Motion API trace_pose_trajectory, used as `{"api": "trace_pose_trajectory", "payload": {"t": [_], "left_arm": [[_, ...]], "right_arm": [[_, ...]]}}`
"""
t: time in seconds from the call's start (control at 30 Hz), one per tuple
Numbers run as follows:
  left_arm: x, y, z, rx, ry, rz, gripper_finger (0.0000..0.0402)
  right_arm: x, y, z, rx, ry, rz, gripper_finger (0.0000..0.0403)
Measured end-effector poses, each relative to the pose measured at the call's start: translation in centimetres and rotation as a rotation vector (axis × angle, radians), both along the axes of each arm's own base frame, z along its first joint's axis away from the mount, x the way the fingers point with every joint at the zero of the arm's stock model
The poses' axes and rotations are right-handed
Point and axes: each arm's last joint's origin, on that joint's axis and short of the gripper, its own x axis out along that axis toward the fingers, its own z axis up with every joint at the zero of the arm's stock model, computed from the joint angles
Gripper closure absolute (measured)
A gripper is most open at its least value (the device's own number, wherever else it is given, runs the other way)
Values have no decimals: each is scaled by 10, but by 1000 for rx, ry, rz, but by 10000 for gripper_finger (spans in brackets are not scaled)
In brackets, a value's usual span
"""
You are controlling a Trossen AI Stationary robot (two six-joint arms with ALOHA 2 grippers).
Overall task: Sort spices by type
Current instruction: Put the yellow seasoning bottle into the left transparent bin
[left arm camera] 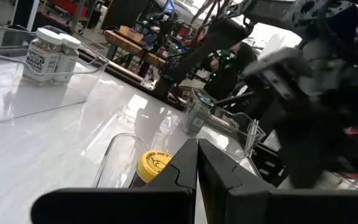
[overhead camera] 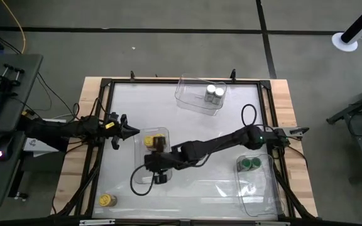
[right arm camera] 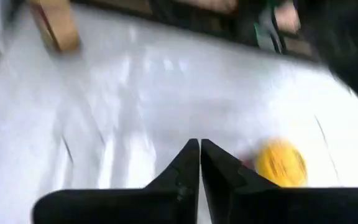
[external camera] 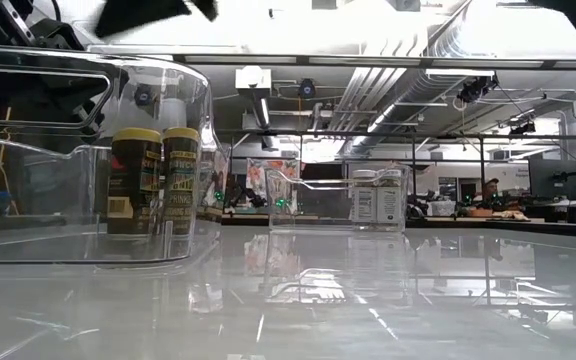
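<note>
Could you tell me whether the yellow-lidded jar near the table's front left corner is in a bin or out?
Out. In the high view the yellow-lidded jar stands alone on the bare table, apart from the nearest bin.

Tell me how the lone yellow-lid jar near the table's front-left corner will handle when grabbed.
The yellow-lid jar is small and cylindrical, so probably light and stiff. Standing free on the glossy table, it may slide or tip if nudged, then roll.

table top [overhead camera: 193, 135]: glossy white, smooth, mirrored ceiling lights | table edge [overhead camera: 289, 113]: pale bare wood, matt, at 3 o'clock | bins [overhead camera: 197, 94]: clear glossy plastic | spice jars [external camera: 153, 180]: clear bodies, paper labels, yellow lids looked smooth plastic | left gripper [left arm camera: 197, 180] and right gripper [right arm camera: 200, 174]: matt black plastic look | floor [overhead camera: 168, 37]: dull grey
</note>
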Motion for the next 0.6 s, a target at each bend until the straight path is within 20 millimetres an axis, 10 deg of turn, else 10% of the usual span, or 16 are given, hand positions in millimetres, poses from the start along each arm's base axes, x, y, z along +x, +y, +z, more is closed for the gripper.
{"api": "trace_pose_trajectory", "payload": {"t": [0.33, 0.6], "left_arm": [[0, 0, 0, 0, 1, 0, 401], [0, 0, 0, 0, 1, 0, 401]], "right_arm": [[-34, 26, -5, -17, 201, -54, 402], [-14, 83, -11, 278, -183, 239, 402]]}}
